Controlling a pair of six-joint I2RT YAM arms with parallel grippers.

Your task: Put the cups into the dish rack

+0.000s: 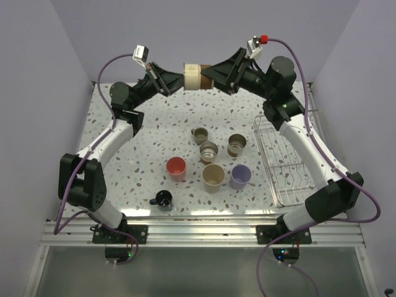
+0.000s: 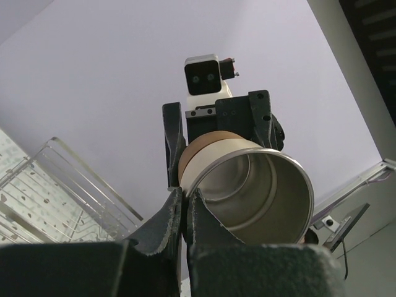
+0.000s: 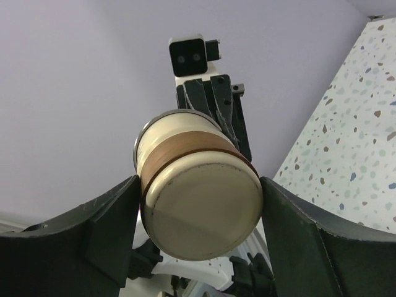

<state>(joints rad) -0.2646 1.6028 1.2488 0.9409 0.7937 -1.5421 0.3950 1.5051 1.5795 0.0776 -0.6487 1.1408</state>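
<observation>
Both arm bases sit closest to the overhead lens, at six o'clock; from them the arms reach up and meet above the twelve o'clock edge of the table. On the left, the left gripper is pinched narrow on the rim of the banded cup, one finger inside the steel lining and one outside; that hold keeps the cup lying level with its base turned toward three o'clock. The base is offered to the right gripper, whose fingers flank the cup and look pressed against both its sides; the cup seems gripped from both ends. This reads as a mid-air handover, probably because the dish rack lies at three o'clock, on the right arm's side. The rack holds no cup yet; seven more wait mid-table, from the dark blue cup at seven o'clock, past the red cup, to the lavender cup at four o'clock. Next, the left fingers would need to let go.
</observation>
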